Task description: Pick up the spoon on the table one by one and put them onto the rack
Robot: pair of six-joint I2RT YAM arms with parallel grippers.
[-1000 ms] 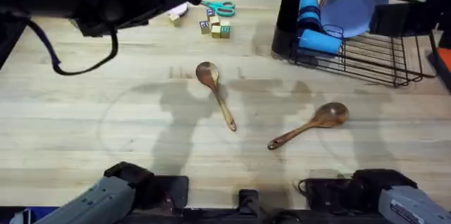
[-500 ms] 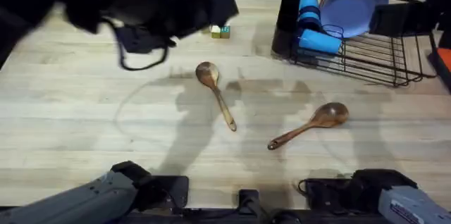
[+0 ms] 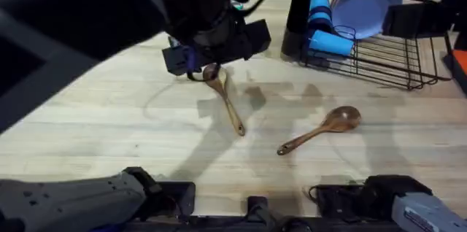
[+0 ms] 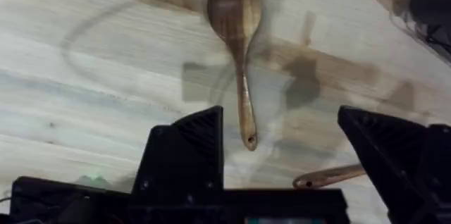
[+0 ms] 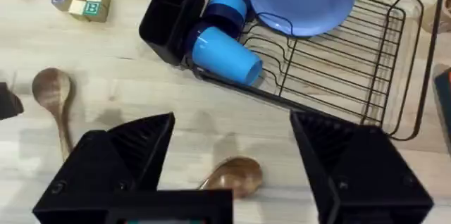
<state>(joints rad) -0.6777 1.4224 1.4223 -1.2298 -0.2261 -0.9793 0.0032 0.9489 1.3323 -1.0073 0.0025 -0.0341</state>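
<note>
Black left end effector (image 4: 282, 153) hangs wide open, empty, over the left wooden spoon (image 4: 237, 37), having swung in from upper left.

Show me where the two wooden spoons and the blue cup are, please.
near spoon (image 4: 235, 5), left wrist view, its oval bowl.
far spoon (image 3: 343, 119), overhead view, its bowl.
blue cup (image 5: 224, 56), right wrist view, its side wall.
</note>
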